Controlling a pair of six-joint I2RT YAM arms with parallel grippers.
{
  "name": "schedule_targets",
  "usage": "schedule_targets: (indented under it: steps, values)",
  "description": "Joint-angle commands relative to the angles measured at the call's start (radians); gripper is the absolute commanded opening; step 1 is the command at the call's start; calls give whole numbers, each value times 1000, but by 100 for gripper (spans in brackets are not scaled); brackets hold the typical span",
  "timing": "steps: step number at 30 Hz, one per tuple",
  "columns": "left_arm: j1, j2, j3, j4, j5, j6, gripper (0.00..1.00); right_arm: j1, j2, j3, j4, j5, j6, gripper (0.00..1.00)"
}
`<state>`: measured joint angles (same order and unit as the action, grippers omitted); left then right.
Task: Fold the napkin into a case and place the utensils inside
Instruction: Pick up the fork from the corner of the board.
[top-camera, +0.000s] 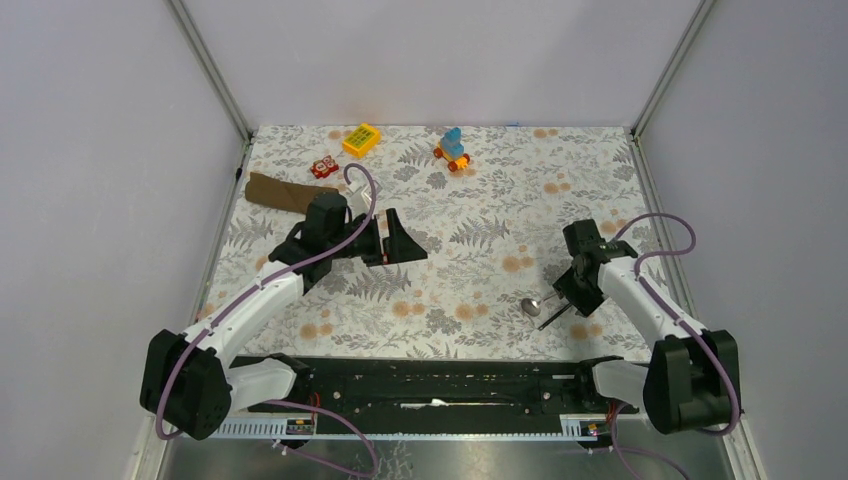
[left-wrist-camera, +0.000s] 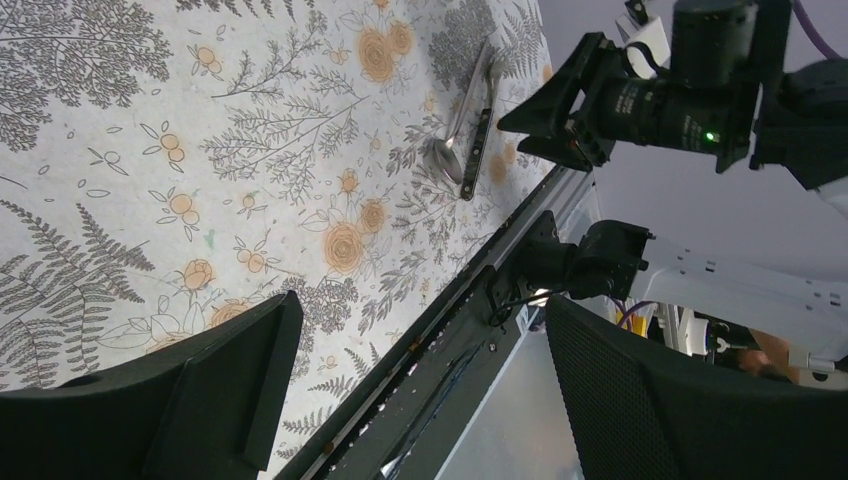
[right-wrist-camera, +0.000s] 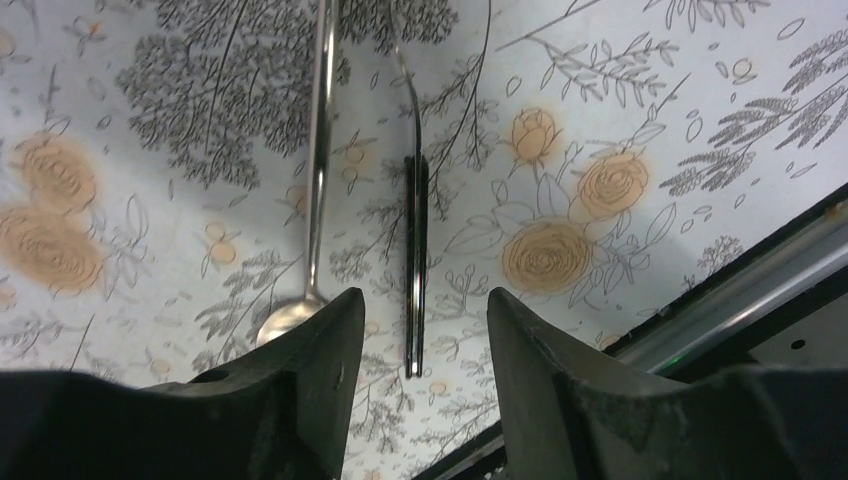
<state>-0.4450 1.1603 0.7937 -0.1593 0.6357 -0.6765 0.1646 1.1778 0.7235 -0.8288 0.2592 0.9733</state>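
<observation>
1. Spoon (right-wrist-camera: 318, 150) and black-handled fork (right-wrist-camera: 415, 260) lie side by side on the table (top-camera: 480, 200), near right.
2. Right fingers (right-wrist-camera: 300, 380), half open, straddle the fork without gripping it.
3. Left fingers (left-wrist-camera: 690, 400) stand wide open, empty; the napkin (top-camera: 280, 190) lies folded at far left.

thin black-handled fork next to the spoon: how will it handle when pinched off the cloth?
The thin black-handled fork looks rigid and light: unlikely to flex. It lies low on the floral grey tablecloth, so the right tool may skid over it or pinch cloth. Narrow, so it could pivot once gripped; the silver metal spoon alongside might get nudged.
</observation>
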Motion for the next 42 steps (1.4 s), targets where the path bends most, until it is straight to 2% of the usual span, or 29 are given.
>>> schedule_targets:
  steps: [1,6,14,19,21,22,25,28,31,34,36,42]
  values:
    - [-3,-4,2,22,58,33,97,-40,61,-16,72,79,-34,55]
    - [-3,-11,4,13,55,37,97,-86,109,-57,150,42,-72,50]
    - [-3,-11,22,-16,48,43,97,-97,167,-91,245,66,-88,43]
    - [-3,-22,42,-56,28,61,97,-103,189,-88,241,94,-73,16]
    - [-2,-21,44,-60,25,61,97,-104,187,-41,176,121,-79,2]
    - [-3,-19,44,-60,23,61,97,-103,192,3,123,142,-86,0]
    - [-3,-14,43,-55,14,63,97,-104,226,148,-36,179,-128,0]
    - [-3,-1,38,-36,6,61,97,-100,251,266,-168,132,-142,0]
    - [-3,28,24,18,31,34,97,-88,197,300,-172,-19,-131,0]
    - [-26,60,-12,147,99,-20,98,-51,117,278,-84,-194,-51,0]
    - [-100,71,-18,213,52,-9,98,0,92,267,-27,-255,26,0]
    - [-448,72,-17,305,-469,226,95,163,191,323,49,-430,171,0]
